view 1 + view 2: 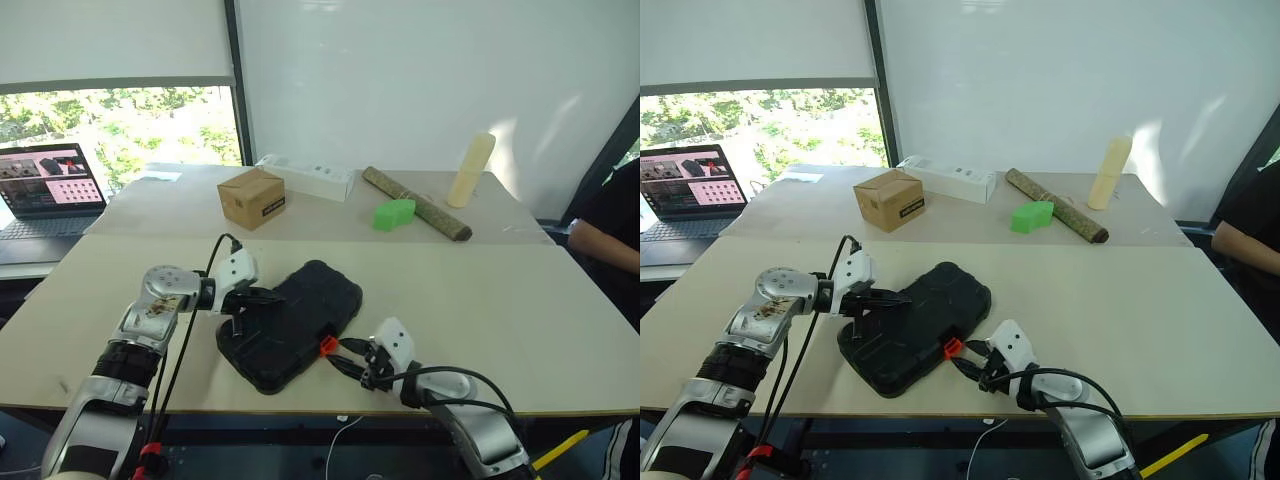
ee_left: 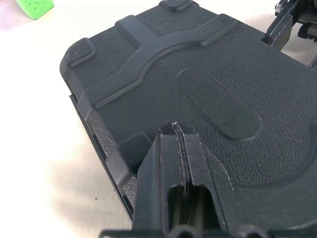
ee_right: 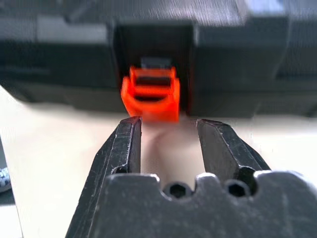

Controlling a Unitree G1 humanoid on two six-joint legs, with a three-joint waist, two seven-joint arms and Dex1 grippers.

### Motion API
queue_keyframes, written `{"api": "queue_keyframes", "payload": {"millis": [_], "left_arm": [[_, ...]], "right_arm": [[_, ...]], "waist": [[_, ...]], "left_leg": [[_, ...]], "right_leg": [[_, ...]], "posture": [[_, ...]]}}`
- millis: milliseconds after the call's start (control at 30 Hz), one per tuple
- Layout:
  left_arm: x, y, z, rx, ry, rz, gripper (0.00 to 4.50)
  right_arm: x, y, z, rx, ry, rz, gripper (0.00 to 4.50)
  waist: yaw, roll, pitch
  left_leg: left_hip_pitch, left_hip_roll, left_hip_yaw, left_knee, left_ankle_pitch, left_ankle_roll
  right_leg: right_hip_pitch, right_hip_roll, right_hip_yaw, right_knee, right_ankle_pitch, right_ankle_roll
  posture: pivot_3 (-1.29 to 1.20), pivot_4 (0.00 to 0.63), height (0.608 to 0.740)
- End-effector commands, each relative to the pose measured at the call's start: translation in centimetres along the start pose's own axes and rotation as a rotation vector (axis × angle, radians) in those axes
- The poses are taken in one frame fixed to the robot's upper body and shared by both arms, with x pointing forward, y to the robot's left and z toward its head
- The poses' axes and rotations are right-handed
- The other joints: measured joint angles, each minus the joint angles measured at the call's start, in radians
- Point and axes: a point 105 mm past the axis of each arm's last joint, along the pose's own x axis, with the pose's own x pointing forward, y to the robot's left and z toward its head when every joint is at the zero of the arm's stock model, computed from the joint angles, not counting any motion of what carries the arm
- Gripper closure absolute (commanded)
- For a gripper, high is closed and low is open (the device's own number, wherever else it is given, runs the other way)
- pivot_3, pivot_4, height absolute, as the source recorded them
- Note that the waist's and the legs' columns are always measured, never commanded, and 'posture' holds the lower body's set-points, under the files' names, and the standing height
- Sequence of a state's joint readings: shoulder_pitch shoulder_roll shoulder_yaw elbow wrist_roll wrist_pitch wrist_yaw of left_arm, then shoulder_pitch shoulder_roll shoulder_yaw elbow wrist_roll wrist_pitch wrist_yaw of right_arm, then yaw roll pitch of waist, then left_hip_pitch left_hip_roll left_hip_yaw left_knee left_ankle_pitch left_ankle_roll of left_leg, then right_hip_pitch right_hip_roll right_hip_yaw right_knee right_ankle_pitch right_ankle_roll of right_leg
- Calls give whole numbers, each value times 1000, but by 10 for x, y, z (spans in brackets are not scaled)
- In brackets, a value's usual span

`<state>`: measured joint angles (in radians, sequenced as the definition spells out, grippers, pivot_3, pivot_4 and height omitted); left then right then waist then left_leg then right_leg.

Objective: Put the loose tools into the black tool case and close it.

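From the left eye view you see the case [image 1: 292, 325] lying shut and flat near the tabletop's [image 1: 520, 310] front edge, about midway along it; the left tool [image 1: 243, 303] is clenched with nothing in it, resting on the lid at the case's left edge, and the right tool [image 1: 345, 357] stands parted just off the orange latch [image 1: 327, 346] on the front side. The right eye view gives you the same layout; writing on the cardboard box [image 1: 890, 198] and the white box [image 1: 948, 178] at the back is too small to read, and the laptop [image 1: 690, 190] screen likewise. In the left wrist view the shell is textured hard plastic with raised ribs, so judge it stiff, fairly light, and likely to slide if you push sideways; press down on the lid to steady it. No brand shows there. In the right wrist view the fingers [image 3: 126, 146] straddle open air just before the latch, grasping nothing; that small tab is your hold point, and it looks thin enough to slip.
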<state>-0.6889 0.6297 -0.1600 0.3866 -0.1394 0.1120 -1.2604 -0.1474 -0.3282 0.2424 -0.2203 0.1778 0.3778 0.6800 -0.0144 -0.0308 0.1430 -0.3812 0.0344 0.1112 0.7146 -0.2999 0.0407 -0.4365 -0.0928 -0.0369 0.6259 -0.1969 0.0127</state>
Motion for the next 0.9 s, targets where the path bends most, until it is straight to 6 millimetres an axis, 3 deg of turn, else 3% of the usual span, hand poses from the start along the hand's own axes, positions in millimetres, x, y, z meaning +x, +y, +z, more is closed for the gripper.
{"api": "queue_keyframes", "payload": {"millis": [33,500,533,600,900], "left_arm": [[2,-11,-28,-72,101,-35,4500],[2,-12,-29,-70,101,-36,4500],[2,-12,-29,-70,102,-36,4500],[3,-12,-29,-69,102,-36,4500],[4,-13,-32,-71,106,-37,4500]], "right_arm": [[4,7,18,-43,-69,44,2388],[7,4,23,-49,-105,14,2388],[7,3,23,-47,-111,10,2889],[6,4,24,-48,-116,20,3317],[-2,8,33,-84,-144,65,3321]], "waist": [[0,0,0],[0,0,0],[0,0,0],[0,0,0],[2,0,0]], "left_leg": [[0,0,0,0,0,0],[0,0,0,0,0,0],[0,0,0,0,0,0],[0,0,0,0,0,0],[0,0,0,0,0,0]], "right_leg": [[0,0,0,0,0,0],[0,0,0,0,0,0],[0,0,0,0,0,0],[0,0,0,0,0,0],[0,0,0,0,0,0]], "posture": [[0,150,740],[0,150,740],[0,150,740],[0,150,740],[0,150,740]]}}
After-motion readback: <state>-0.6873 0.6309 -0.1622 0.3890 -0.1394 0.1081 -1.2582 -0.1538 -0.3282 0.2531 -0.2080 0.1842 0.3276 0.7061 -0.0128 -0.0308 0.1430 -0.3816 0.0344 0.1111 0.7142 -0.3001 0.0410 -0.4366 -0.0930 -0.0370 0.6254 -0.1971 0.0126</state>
